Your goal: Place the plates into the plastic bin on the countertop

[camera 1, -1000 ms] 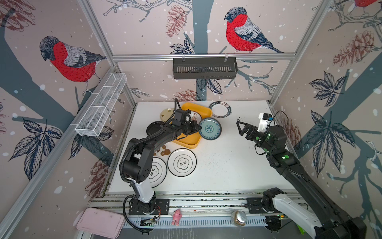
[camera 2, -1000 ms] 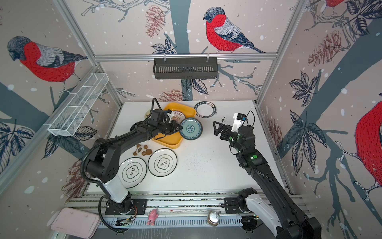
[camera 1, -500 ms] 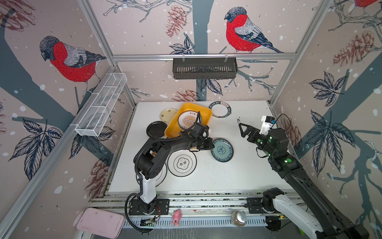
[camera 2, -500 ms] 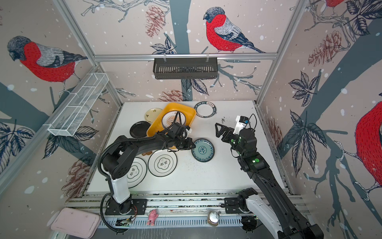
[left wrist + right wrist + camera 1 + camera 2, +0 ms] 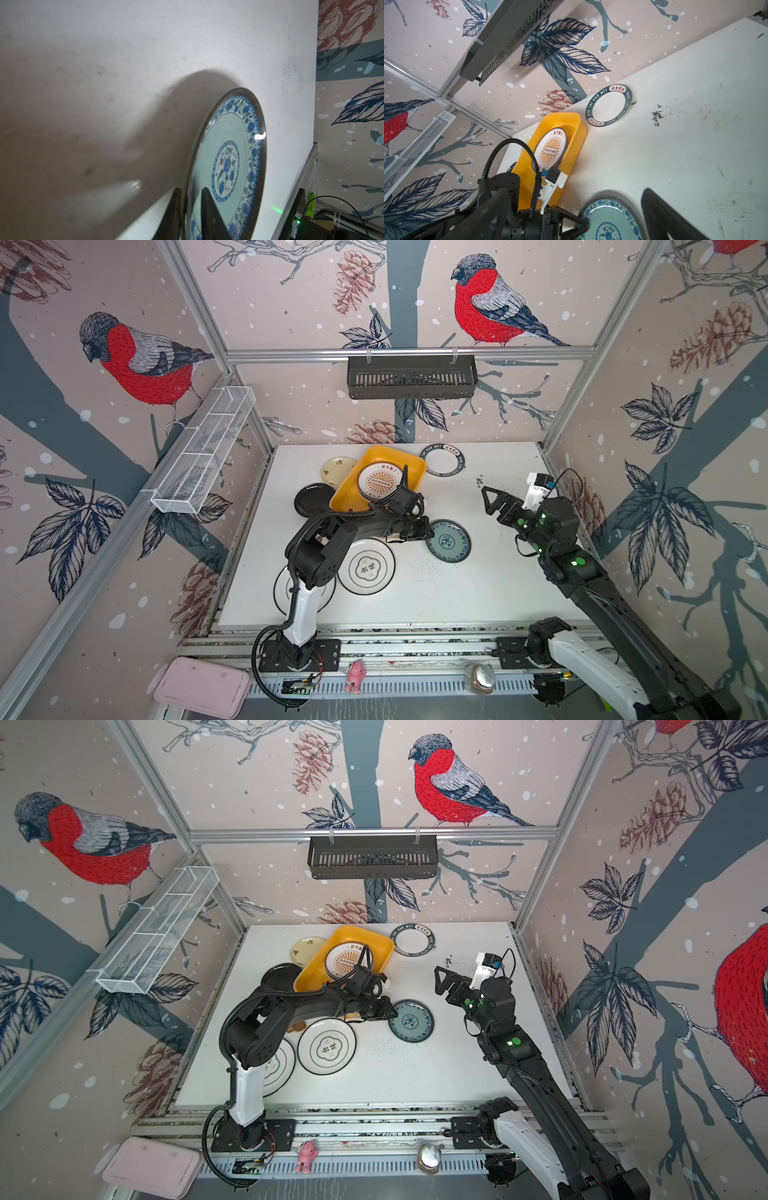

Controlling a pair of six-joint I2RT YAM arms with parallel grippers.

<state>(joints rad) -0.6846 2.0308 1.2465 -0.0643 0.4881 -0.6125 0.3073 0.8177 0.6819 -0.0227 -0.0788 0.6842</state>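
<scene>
Where the teal plate [image 5: 448, 541] is tilted over the desk [image 5: 457, 597] near the bin [image 5: 349, 489], the left hand [image 5: 429, 533] straddles its rim, narrow; whether it grips I cannot tell. The right hand [image 5: 486, 499] hangs wide, apart.

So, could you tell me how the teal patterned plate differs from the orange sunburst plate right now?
The teal patterned plate is tilted over the countertop, outside the plastic bin; the orange sunburst plate sits inside it. The fingers of the left gripper straddle the teal plate's rim; no gripper is at the sunburst plate. The teal plate is green-blue with a floral border; the sunburst plate is white with orange rays. Both are round and shallow.
</scene>
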